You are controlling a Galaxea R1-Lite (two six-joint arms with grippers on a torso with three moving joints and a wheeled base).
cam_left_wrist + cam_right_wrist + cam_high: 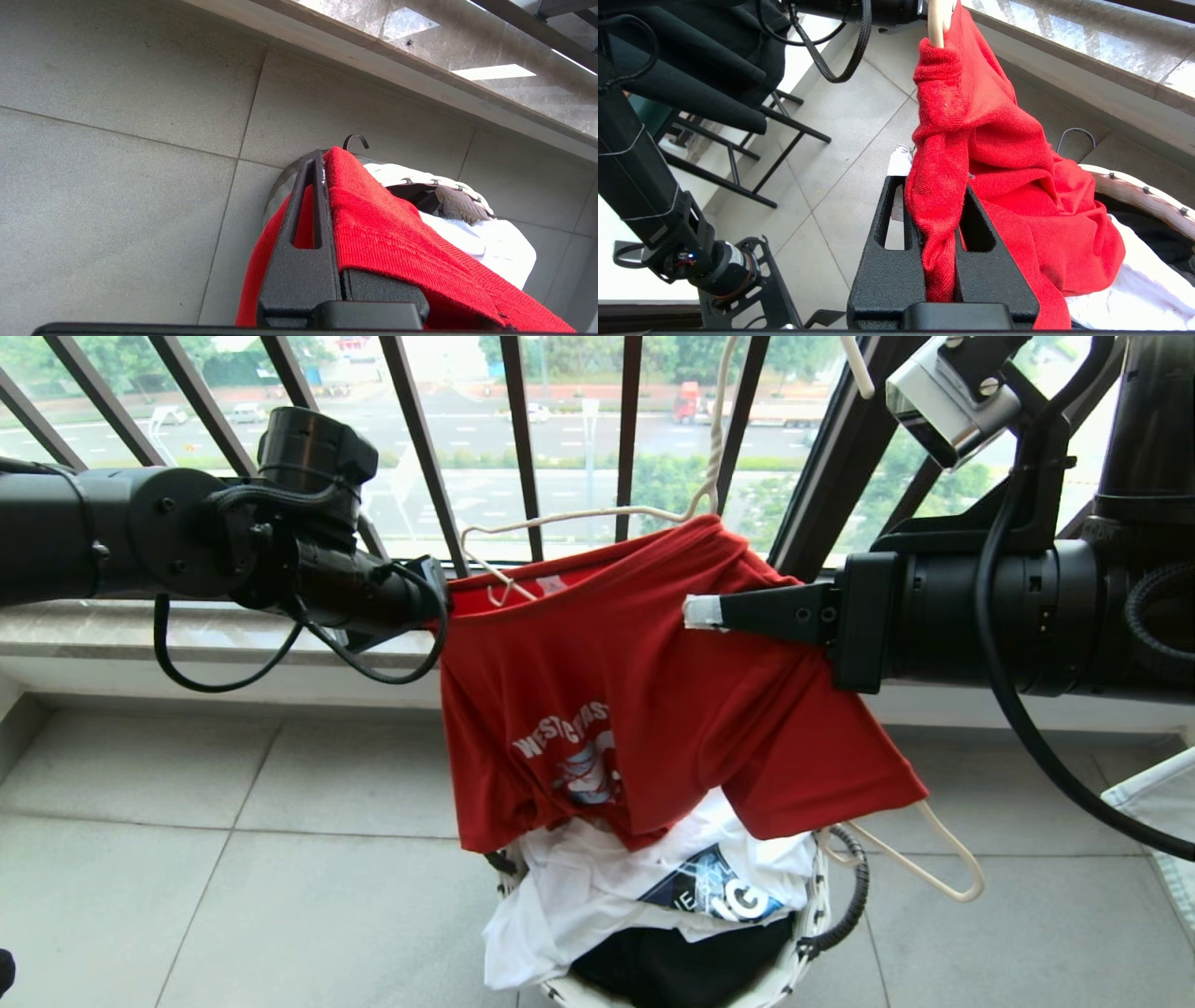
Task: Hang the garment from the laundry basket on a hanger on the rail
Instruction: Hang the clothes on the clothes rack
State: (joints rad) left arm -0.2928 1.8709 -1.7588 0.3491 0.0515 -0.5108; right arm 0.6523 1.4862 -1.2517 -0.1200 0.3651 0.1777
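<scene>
The garment [635,691], a red T-shirt with a white chest print, hangs over the laundry basket [822,905], stretched between both grippers. My left gripper [439,602] is shut on its left shoulder edge, and the fabric [383,233] drapes over the closed fingers [303,196]. From the right, my right gripper [702,611] is shut on a bunched fold [936,219] near the other shoulder. The cream-white hanger [560,518] sits in the neck, its hook running up out of view and one end [943,868] poking out of the sleeve. The rail is out of view.
A white printed T-shirt [644,887] and a black one [681,971] fill the basket. Black balcony railing bars [523,448] and a stone sill [112,630] stand close behind. White cloth [1158,803] lies at the right edge. A black metal frame [738,163] stands on the tiles.
</scene>
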